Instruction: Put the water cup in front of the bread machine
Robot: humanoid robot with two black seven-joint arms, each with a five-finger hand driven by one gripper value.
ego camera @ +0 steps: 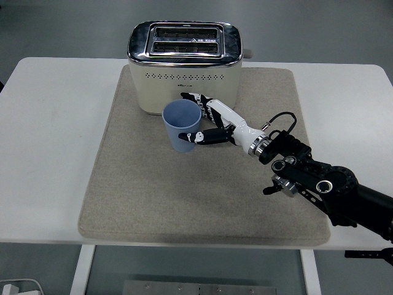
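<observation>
Cup (182, 126) upright (mouth up) — right hand (212, 123) cradling it.

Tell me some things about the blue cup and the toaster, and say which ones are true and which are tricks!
1. The blue cup stands upright on the beige mat. True.
2. The cup is inside a toaster slot. False: it stands on the mat in front of the toaster.
3. The right hand has fingers around the cup's side. True.
4. The toaster has bread sticking out. False: no bread shows in the slots.
5. The left hand is holding the toaster. False: no left hand is in view.
</observation>
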